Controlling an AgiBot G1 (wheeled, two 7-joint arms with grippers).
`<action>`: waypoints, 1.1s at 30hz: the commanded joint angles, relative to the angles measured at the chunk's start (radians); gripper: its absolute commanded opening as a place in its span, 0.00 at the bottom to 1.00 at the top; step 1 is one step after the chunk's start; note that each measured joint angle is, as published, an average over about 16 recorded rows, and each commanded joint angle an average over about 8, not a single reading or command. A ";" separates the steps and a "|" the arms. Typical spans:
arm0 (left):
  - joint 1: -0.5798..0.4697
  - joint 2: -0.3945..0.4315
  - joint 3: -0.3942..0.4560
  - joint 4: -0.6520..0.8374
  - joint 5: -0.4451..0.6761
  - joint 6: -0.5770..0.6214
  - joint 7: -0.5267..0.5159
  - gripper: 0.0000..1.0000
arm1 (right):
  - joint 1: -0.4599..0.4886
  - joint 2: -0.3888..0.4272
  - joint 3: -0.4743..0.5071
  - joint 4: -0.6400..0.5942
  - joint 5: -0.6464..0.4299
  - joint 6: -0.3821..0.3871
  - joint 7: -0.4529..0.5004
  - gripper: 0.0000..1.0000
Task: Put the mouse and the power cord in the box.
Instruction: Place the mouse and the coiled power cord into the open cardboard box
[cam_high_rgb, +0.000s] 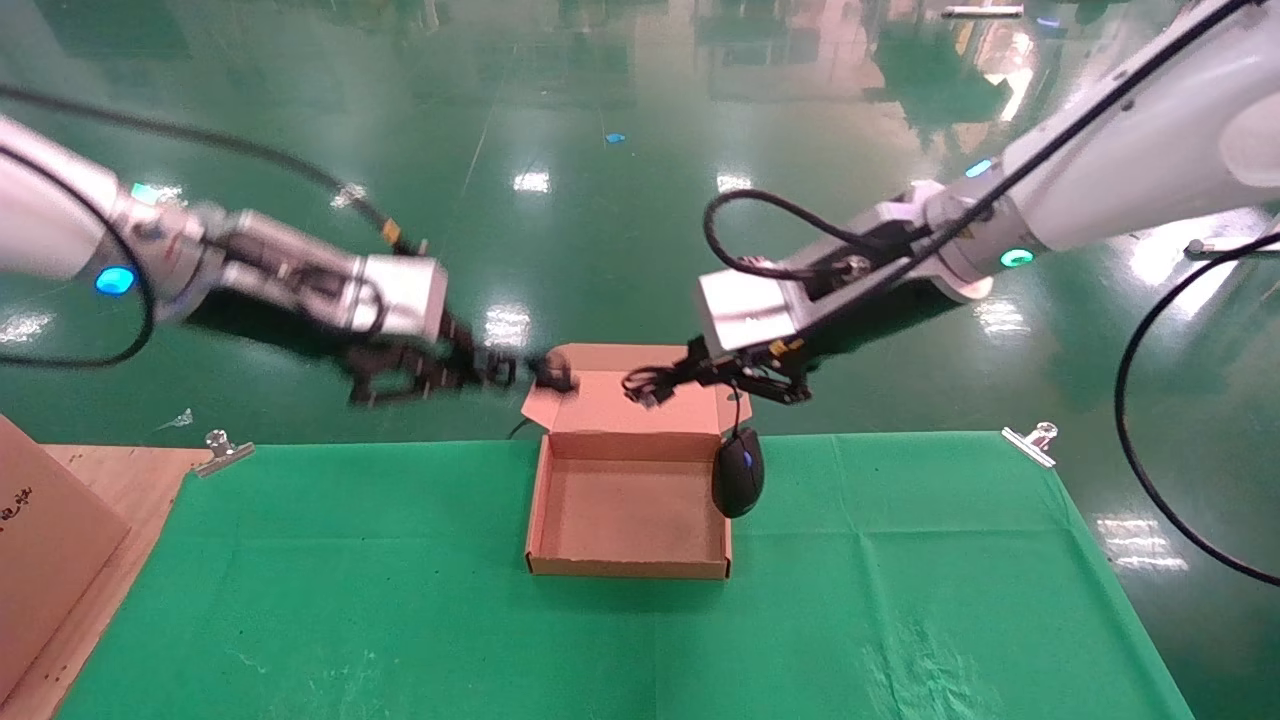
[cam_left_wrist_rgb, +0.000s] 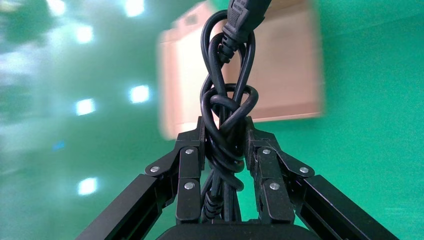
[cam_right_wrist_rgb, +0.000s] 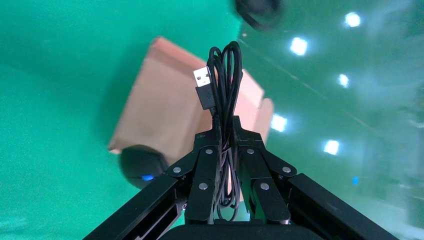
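Both arms are loaded right now. My left gripper is clamped around the knotted middle of the power cord, held left of centre in the head view, just beside the lid of the box. The cord looks rubbery and fairly stiff, so I reckon the bundle holds its shape, with the chunky plug as the heavy end.

My right gripper is pinched on the mouse's coiled cable. The mouse dangles below it above the box's right wall. It looks light, but it'll probably swing.

Motion blur smears the left gripper in the head view, and the plug is cut off at the left wrist frame's top.
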 joint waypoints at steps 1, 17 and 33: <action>-0.015 0.018 -0.004 -0.001 -0.003 -0.058 0.003 0.00 | 0.007 -0.013 0.003 0.026 0.009 0.020 0.014 0.00; 0.046 0.080 -0.017 0.023 -0.020 -0.188 0.075 0.00 | -0.076 -0.012 -0.092 0.187 0.084 0.243 0.118 0.00; 0.424 0.153 -0.015 -0.211 -0.129 -0.577 0.188 0.00 | -0.060 0.011 -0.168 0.106 0.120 0.186 0.102 0.00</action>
